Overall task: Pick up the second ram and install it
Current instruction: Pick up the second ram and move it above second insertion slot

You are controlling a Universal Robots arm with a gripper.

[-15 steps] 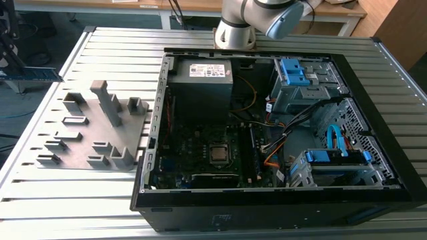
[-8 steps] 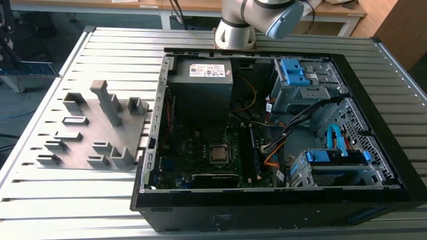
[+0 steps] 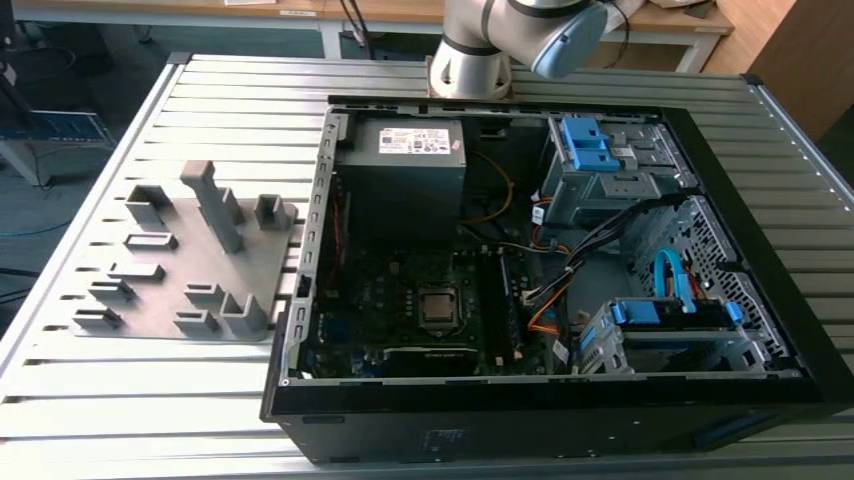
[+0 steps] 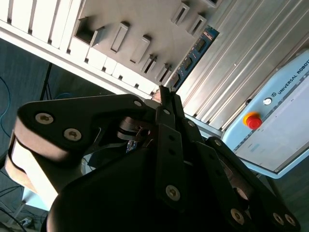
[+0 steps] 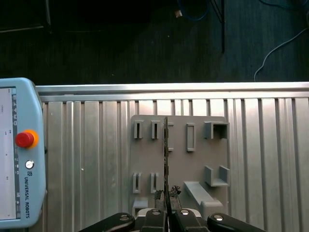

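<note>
Gripper (image 5: 167, 192) on the robot arm (image 3: 487, 40) clamps the second ram (image 4: 194, 50) by one end, fingers (image 4: 169, 135) drawn narrow onto the board w/ no gap showing, in both wrist views. The stick is slim, long & flat: a dark blue-green board w/ a row of small black chips on the face shown in the second wrist view. Edge-on in the first wrist view, it reads as a thin dark line. It juts out past the fingertips, w/ the gray holder plate (image 5: 198, 159) behind it. Whether it touches the plate can't be told.

Count: 1 ram in the grip; 1 holder plate w/ its raised blocks; 1 open PC case (image 3: 761, 260) just beside the plate, on the exterior view's right; 1 teach pendant (image 5: 17, 183) w/ 1 red button (image 5: 24, 139) at the edge of 1 slatted metal table (image 3: 80, 400).
</note>
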